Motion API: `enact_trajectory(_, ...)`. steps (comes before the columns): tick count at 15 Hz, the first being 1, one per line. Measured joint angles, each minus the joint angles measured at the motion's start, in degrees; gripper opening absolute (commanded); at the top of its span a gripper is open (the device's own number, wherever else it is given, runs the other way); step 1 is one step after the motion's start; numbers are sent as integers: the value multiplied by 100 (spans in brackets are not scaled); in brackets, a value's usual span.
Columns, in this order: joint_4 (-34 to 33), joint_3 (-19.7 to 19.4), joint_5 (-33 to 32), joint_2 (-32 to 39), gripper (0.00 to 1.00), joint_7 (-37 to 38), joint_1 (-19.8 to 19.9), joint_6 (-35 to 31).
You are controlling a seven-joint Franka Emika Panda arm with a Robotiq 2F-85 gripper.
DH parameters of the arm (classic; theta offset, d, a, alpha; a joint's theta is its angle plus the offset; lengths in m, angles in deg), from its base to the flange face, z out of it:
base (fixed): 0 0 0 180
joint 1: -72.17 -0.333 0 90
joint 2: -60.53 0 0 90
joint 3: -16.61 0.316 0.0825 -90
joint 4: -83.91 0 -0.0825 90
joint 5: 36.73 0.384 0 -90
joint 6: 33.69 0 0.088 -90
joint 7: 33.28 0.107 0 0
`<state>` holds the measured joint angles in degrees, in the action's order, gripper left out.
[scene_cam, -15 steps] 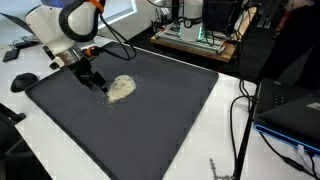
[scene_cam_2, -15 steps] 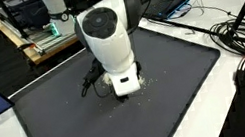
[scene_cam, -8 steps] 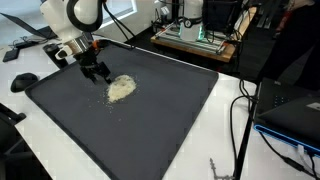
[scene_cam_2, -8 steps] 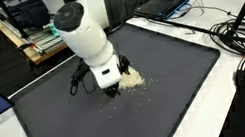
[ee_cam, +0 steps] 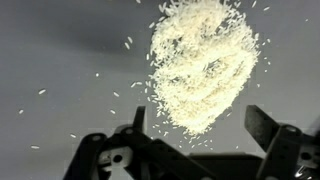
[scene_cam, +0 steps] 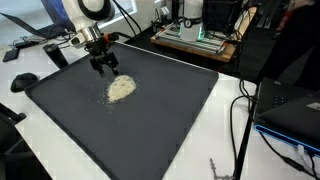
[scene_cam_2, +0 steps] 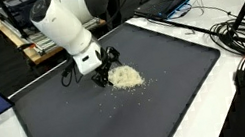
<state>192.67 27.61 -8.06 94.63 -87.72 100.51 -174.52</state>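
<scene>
Entry: one gripper (scene_cam: 105, 66), one pile of rice (scene_cam: 121, 88), one dark mat (scene_cam: 150, 130). I count a single heap of white grains lying on the mat, towards its far side in an exterior view and roughly mid-mat in another (scene_cam_2: 125, 76). Around the heap is a thin scatter of loose grains, too many and too small for me to count; in the wrist view they speckle the mat (ee_cam: 60, 50) mostly to the left of the pile (ee_cam: 203, 75) and below it. The pincer is spread wide: the wrist view shows its two fingers (ee_cam: 137, 122) well apart at the bottom of the frame, with nothing pinched between them and the lower edge of the heap showing in the gap. In both exterior views the gripper (scene_cam_2: 106, 71) hangs just beside the pile, fingertips pointing down at its near rim. The tips do not touch the heap, but I cannot tell from any view whether they touch the mat (scene_cam_2: 92, 125) or the loose grains. The heap is oval and low, denser in the middle and ragged at the rim.
</scene>
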Motion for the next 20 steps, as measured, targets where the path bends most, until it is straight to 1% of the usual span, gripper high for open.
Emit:
enact_trajectory(3, 467, 9, 543, -315, 100, -468, 64, -194)
enact_trajectory(9, 1207, -21, 1816, -866, 100, -1442, 40, -605)
enact_trajectory(12, 1549, -125, 2544, -1138, 100, -1982, -69, -767)
enact_trajectory(14, 1783, -255, 3036, -1313, 100, -2323, -216, -869)
enact_trajectory(15, 1903, -343, 3227, -1400, 100, -2433, -324, -937)
enact_trajectory(16, 2028, -345, 3339, -1482, 100, -2487, -369, -1056)
enact_trajectory(20, 2485, -173, 3638, -1783, 100, -2483, -448, -1706)
